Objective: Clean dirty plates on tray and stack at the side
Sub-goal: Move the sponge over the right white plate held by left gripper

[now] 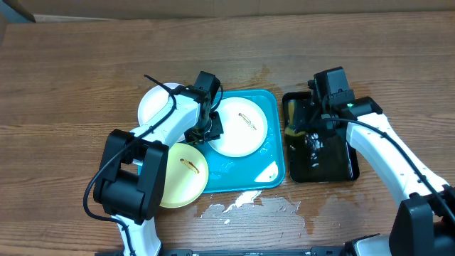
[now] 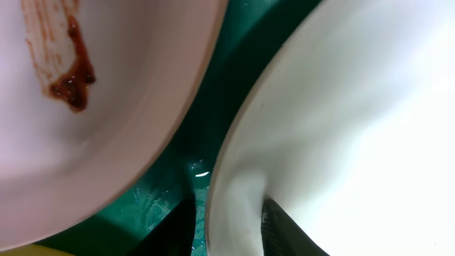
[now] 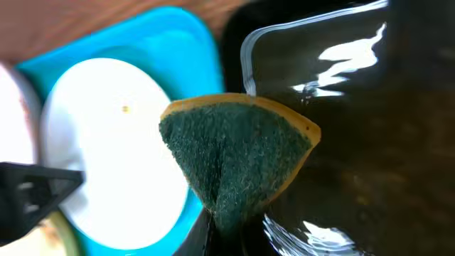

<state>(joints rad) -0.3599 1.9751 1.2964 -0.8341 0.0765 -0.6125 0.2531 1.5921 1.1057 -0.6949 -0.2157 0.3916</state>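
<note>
The turquoise tray holds a white plate with a thin brown smear. A pale yellow plate with a smear overlaps the tray's lower left corner. A second white plate lies at its upper left and shows a brown smear in the left wrist view. My left gripper straddles the left rim of the tray's white plate, fingers not yet closed on it. My right gripper is shut on a green and yellow sponge, fingers over the black tray's left edge.
A narrow black tray holding water stands right of the turquoise tray, and shows in the right wrist view. Spilled water or foam lies on the wooden table in front of the turquoise tray.
</note>
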